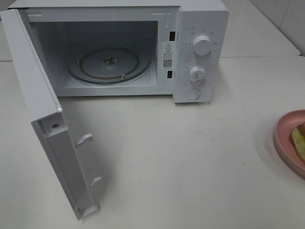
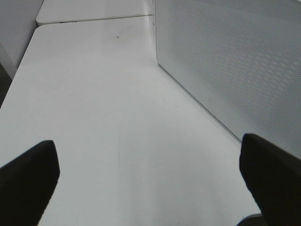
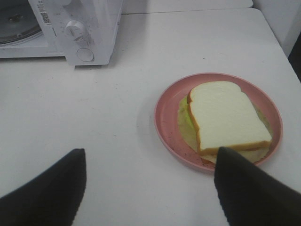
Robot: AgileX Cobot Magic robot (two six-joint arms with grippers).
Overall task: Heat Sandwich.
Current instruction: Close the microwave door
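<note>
The sandwich (image 3: pixel 226 117), pale bread with an orange-brown crust over green leaves, lies on a round pink plate (image 3: pixel 165 113). In the high view only the plate's left rim (image 1: pixel 284 131) and a sliver of the sandwich (image 1: pixel 300 138) show at the right edge. My right gripper (image 3: pixel 150 183) hovers open above the table just short of the plate, one finger (image 3: pixel 254 188) overlapping the plate's near rim. My left gripper (image 2: pixel 150 179) is open over bare table beside the microwave door's perforated outer face (image 2: pixel 235 61). Neither arm appears in the high view.
The white microwave (image 1: pixel 200 47) stands at the back with its door (image 1: pixel 47 119) swung wide open to the left. The glass turntable (image 1: pixel 109 64) inside is bare. Two dials (image 1: pixel 202 45) and a round button are on its right panel.
</note>
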